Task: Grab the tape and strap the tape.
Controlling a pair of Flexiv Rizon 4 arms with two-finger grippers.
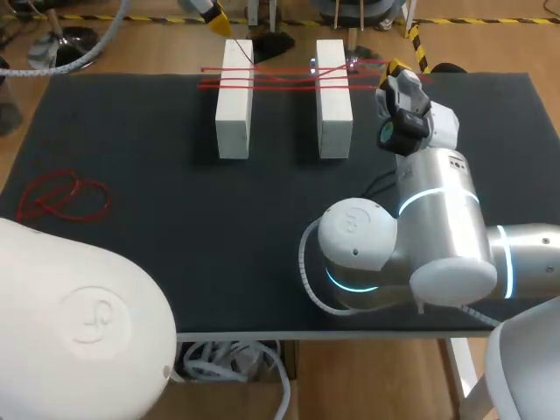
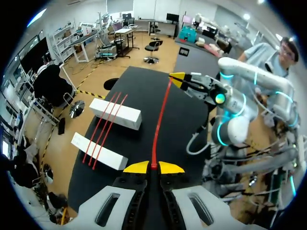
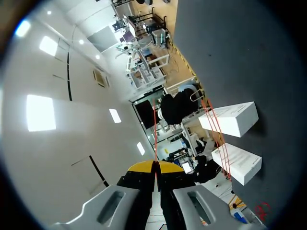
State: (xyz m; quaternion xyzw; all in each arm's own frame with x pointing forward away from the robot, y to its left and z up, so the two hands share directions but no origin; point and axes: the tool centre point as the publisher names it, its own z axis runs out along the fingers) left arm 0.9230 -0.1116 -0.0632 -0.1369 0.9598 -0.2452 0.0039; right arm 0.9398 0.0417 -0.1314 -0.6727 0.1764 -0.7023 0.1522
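Finding: the held strand (image 2: 160, 115) of red tape hangs slack between the two grippers. The left gripper (image 2: 152, 166) is clenched on one end and the right gripper (image 3: 156, 167) on the other, each with its yellow tips pressed together on the tape. Position relative to the white blocks (image 1: 234, 109): in the head view the left gripper (image 1: 214, 13) stands beyond their far ends, on the left block's side. The right gripper (image 1: 395, 68) stands just beside the outer face of the right block, near its far end. The held strand's long axis therefore crosses the blocks' long axes, roughly parallel to the laid strands (image 1: 280, 79) already spanning both block tops at the far end. Judgement: neither arm is nearer, since each owns an end. The coming move turns on bringing the strand down across both blocks alongside the laid ones, both arms acting together. Limits of inspection: in the head view the held strand crosses the laid strands but can be made out along its length. Its height over the block tops cannot be read. The left gripper is cut off at the frame edge there. A loose tape coil (image 1: 61, 197) lies on the table (image 1: 131, 131), well apart from the blocks on their left.
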